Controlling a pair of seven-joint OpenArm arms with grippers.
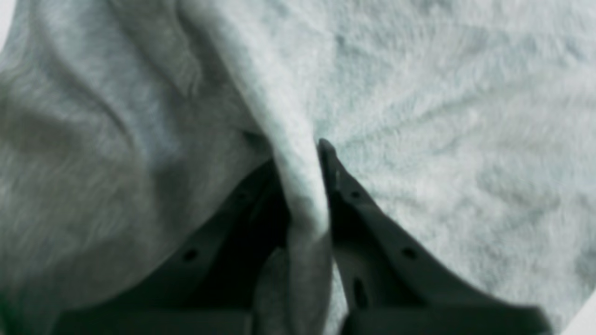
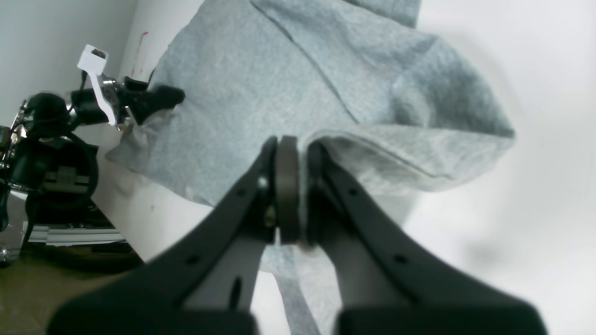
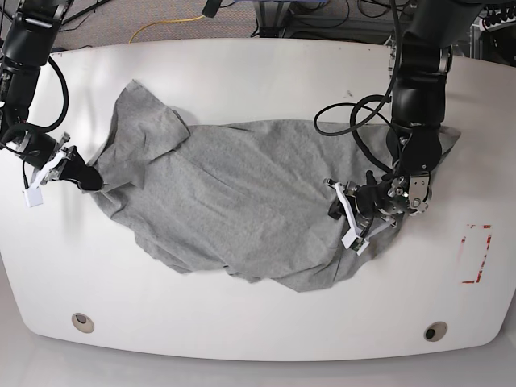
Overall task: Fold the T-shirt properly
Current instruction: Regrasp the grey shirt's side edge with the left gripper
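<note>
The grey T-shirt (image 3: 234, 201) lies crumpled and spread across the white table (image 3: 258, 322), plain side up. My right gripper (image 3: 87, 179) is at the shirt's left edge. In the right wrist view this gripper (image 2: 293, 144) is shut on a fold of the T-shirt (image 2: 260, 79), which is lifted off the table. My left gripper (image 3: 334, 211) is on the shirt's right part. In the left wrist view it (image 1: 300, 158) is shut on a raised ridge of the T-shirt (image 1: 419, 116), and cloth drapes over one finger.
A red outline mark (image 3: 476, 254) is on the table at the right. Two round holes (image 3: 81, 322) (image 3: 435, 331) sit near the front edge. Cables (image 3: 355, 113) trail over the shirt beside the left arm. The table edge and floor clutter (image 2: 56, 223) show beyond the shirt.
</note>
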